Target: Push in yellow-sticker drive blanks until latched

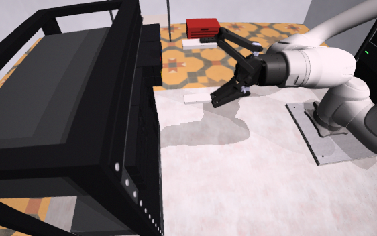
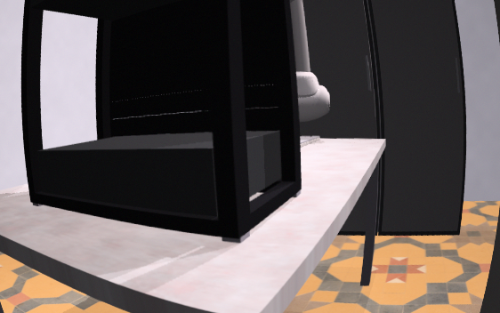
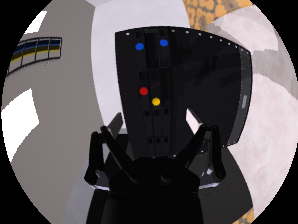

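1. Filling the left of the top view, the black rack stands on the pale table, its front face turned toward the arm and lined with a column of small white dots
2. On that front face, seen from the wrist, sit four round stickers: two blue ones near the rack's top, a red one lower, and the yellow sticker just right of and below the red
3. Which drive blank carries the yellow mark is hard to make out; the fronts are all black
4. Right of the rack, well apart from it, the gripper hangs in the air with its fingers spread wide and nothing between them, pointing at the rack's front
5. Beyond the gripper, on the patterned floor behind the rack's far end, a red toolbox rests
6. Farther right of the rack, the white arm rises from a grey base plate on the table
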